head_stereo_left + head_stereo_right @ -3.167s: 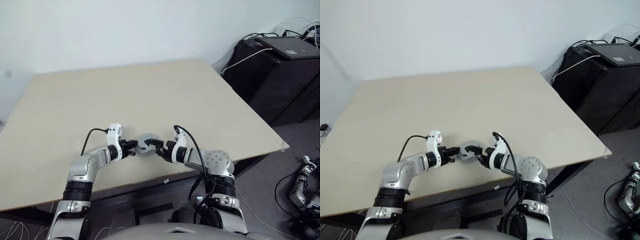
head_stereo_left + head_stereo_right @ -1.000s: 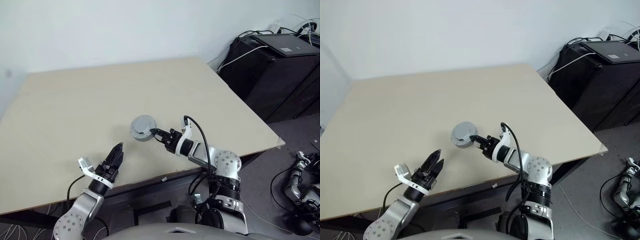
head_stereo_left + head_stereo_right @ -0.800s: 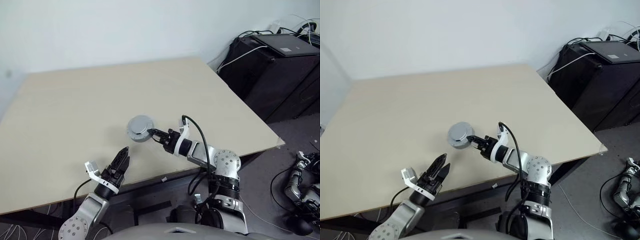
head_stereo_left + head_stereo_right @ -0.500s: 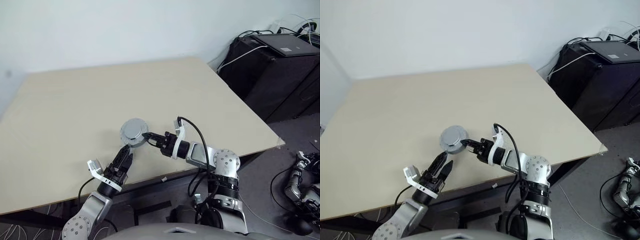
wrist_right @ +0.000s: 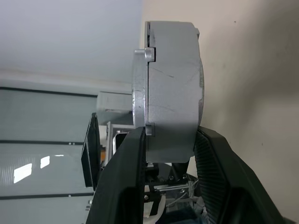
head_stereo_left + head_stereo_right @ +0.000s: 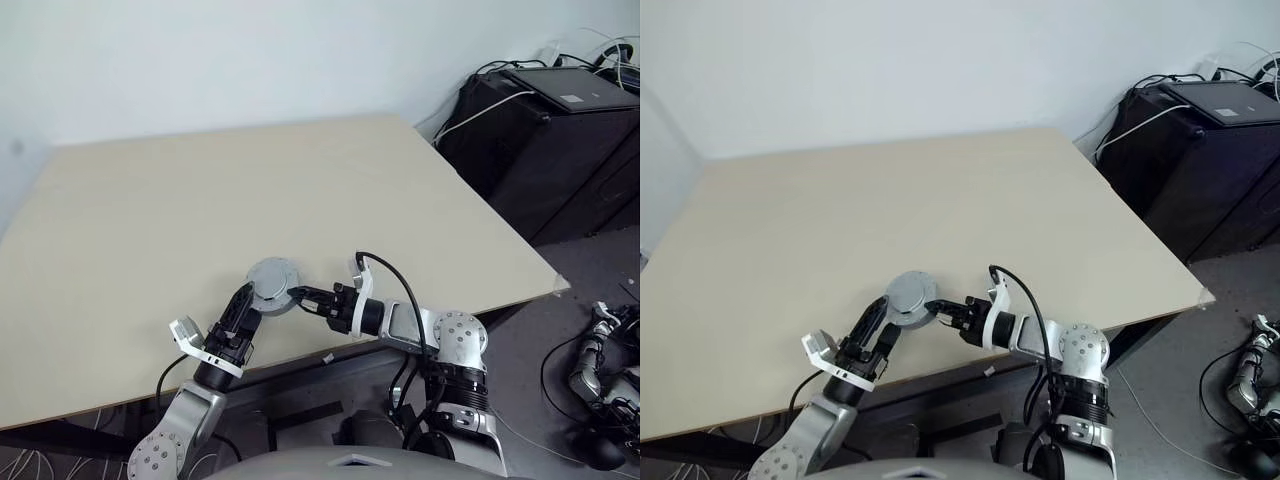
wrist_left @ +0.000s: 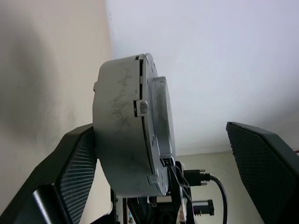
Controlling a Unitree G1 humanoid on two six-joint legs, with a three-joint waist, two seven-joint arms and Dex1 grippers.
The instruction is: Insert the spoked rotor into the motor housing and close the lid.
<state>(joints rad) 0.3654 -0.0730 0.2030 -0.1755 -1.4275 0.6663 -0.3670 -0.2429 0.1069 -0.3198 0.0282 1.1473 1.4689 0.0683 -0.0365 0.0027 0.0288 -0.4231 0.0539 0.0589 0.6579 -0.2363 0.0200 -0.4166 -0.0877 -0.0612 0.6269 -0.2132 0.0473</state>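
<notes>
A closed grey round unit hangs just above the table (image 6: pixel 150 200) near its front edge. Its top is the lid (image 6: pixel 272 280), smooth grey with a raised centre. Under a seam sits the thicker grey body, the motor housing (image 5: pixel 175 88). The spoked rotor is hidden. My right gripper (image 6: pixel 295 296) comes in from the right and is shut on the unit's edge, one finger (image 5: pixel 126 177) on each face. My left gripper (image 6: pixel 248 300) stands open around the unit's left side. One of its fingers (image 7: pixel 70 177) is close against the housing (image 7: pixel 117 121), the other far off the lid (image 7: pixel 159 112).
The beige table stretches bare to the wall behind. Black cabinets with cables (image 6: pixel 560 120) stand off the table's right side. More cables lie on the floor at the right (image 6: pixel 600 380).
My left gripper has risen and opened around the grey unit's left side. My right gripper has drawn the unit back toward me and a little to the left.
</notes>
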